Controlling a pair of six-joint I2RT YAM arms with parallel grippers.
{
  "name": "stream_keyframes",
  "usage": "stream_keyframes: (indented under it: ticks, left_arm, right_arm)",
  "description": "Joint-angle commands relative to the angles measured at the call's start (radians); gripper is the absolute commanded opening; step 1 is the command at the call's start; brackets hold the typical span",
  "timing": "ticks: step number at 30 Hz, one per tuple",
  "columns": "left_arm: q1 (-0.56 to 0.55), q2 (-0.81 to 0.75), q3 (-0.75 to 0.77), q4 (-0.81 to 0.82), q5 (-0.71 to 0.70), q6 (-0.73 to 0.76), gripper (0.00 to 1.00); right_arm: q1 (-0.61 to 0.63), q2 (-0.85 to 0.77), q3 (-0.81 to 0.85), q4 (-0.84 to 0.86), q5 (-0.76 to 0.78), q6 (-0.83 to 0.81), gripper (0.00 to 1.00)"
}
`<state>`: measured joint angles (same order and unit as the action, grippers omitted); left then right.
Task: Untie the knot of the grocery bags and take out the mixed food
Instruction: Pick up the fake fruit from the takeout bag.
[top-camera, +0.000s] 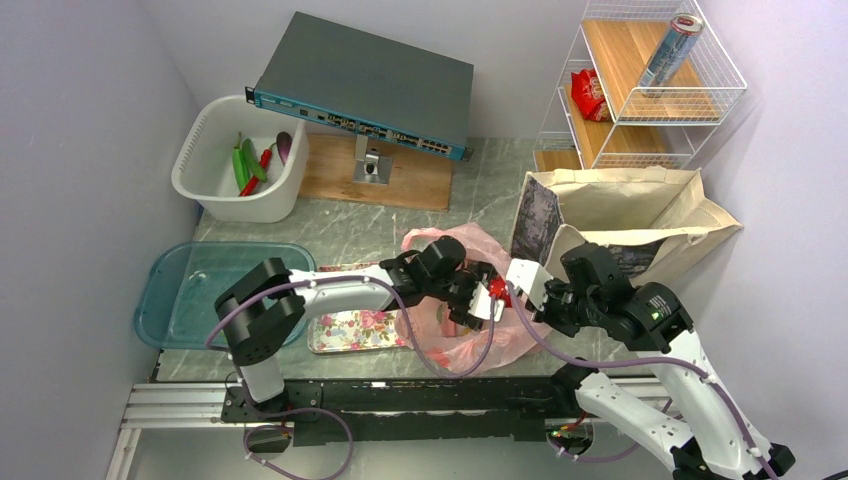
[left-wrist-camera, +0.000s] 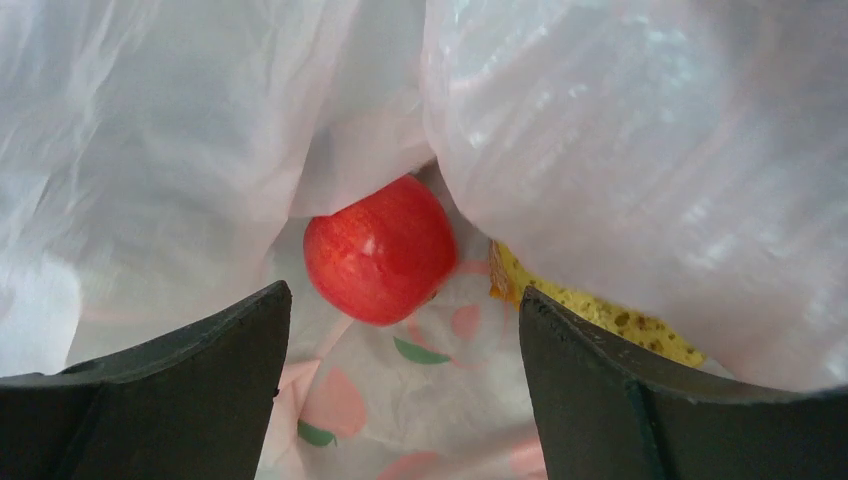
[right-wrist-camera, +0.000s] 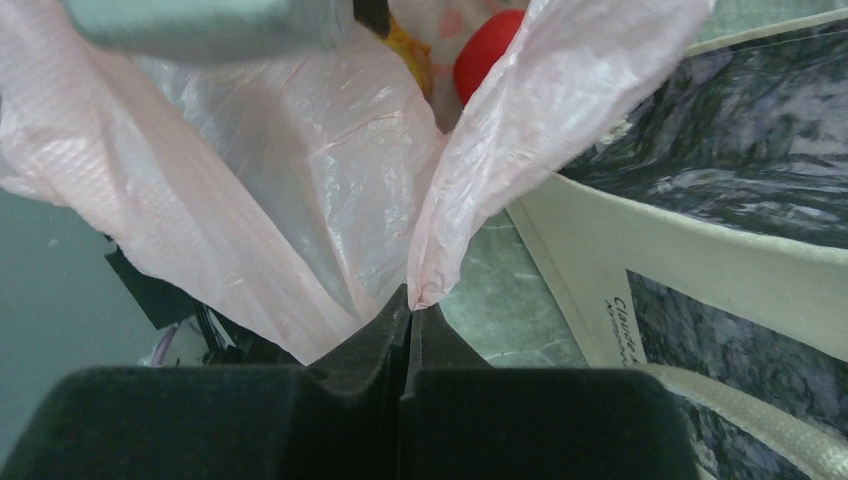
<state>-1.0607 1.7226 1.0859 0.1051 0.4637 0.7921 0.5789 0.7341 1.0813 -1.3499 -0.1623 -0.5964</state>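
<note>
The left gripper (left-wrist-camera: 403, 295) is held with its jaws apart inside the mouth of the pink bag (top-camera: 470, 345). An apple (left-wrist-camera: 380, 250) and a bread slice (left-wrist-camera: 600, 315) are seen within the bag. The bag's edge is clamped in the right gripper (right-wrist-camera: 410, 315). The tote (top-camera: 640, 215) is seen just beside the bag.

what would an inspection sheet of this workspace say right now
surface: grey-green marbled tabletop, crowded
job's things: thin pink plastic bag open, round red apple and yellow-brown bread slice inside; beige canvas tote standing open
clutter: white plastic basin, teal plastic tub, floral tray, grey network switch, white wire rack
grippers: left gripper open, apple just ahead; right gripper shut on pink bag's edge
cables: purple cables looping along both arms
surroundings: plain lilac walls
</note>
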Motion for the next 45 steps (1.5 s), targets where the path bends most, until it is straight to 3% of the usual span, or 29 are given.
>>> stream_keyframes:
  ticks: [1,9,15,18,20,24,27,33,37,41,45]
  left_arm:
    - [-0.007,0.068,0.098,0.002,0.075,-0.006,0.85]
    - [-0.007,0.245,0.249,-0.066,0.059,0.01,0.88]
    - [-0.007,0.329,0.276,-0.15,0.005,0.032,0.87]
    - [0.0,0.335,0.249,-0.163,-0.009,0.035,0.77]
    - [0.008,0.32,0.227,-0.159,-0.015,0.024,0.63]
    - [0.032,0.209,0.185,-0.159,0.033,-0.014,0.31]
    - [0.04,0.072,0.161,-0.213,0.107,-0.018,0.21]
    - [0.052,-0.192,0.137,-0.295,0.18,-0.112,0.19]
    - [0.104,-0.331,0.192,-0.448,0.247,-0.151,0.19]
    - [0.231,-0.494,0.214,-0.637,0.278,-0.211,0.19]
    - [0.476,-0.652,0.232,-0.889,0.227,-0.215,0.2]
  right_arm:
    - [-0.002,-0.003,0.047,0.085,0.025,0.084,0.0]
    - [-0.013,-0.002,0.033,0.121,0.074,0.112,0.0]
    - [-0.013,0.025,0.068,0.127,0.099,0.079,0.0]
    - [-0.013,0.02,0.059,0.135,0.108,0.072,0.0]
    - [-0.013,0.014,0.045,0.139,0.109,0.066,0.0]
    - [-0.013,0.016,0.034,0.146,0.099,0.064,0.0]
    - [-0.012,0.017,0.025,0.163,0.086,0.07,0.0]
    - [-0.014,0.05,0.039,0.257,0.017,0.146,0.0]
    - [-0.016,0.089,0.061,0.298,-0.02,0.142,0.0]
    - [-0.014,0.105,0.051,0.352,-0.031,0.112,0.0]
    - [-0.014,0.129,0.039,0.397,-0.043,0.091,0.0]
